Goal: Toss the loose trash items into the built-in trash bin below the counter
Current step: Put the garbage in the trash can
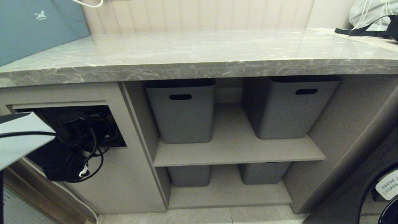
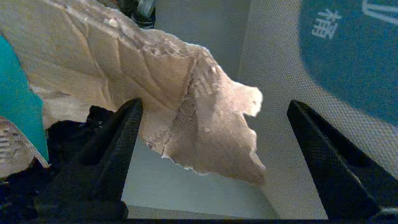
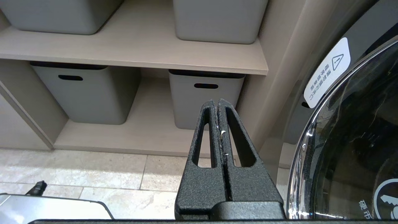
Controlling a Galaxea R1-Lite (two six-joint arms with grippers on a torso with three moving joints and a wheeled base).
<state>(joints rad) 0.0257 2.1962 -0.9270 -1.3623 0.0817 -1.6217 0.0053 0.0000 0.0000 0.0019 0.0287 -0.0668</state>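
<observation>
Release step at the built-in trash bin (image 1: pixel 74 130): left gripper (image 2: pixel 214 155) spread wide inside the opening, wrinkly packet (image 2: pixel 174 102) loose between and beyond the fingertips. Next: withdrawing clear, probably.

Polished veined marble counter (image 1: pixel 199 53), matt plastic tubs (image 1: pixel 182 112), crinkled papery packet (image 2: pixel 174 93), rough-textured black pincer (image 2: pixel 214 155).

Inside the built-in trash bin (image 1: pixel 93 124) opening, the left pincer (image 1: pixel 73 130) is lost among dark cables. Beside the flap (image 2: pixel 279 93), the crumpled brown packet (image 2: pixel 174 102) and a turquoise piece (image 2: pixel 15 109) run off frame. The 2 lower tubs (image 1: pixel 189 175) sit half hidden under the shelf (image 1: pixel 236 152).
</observation>
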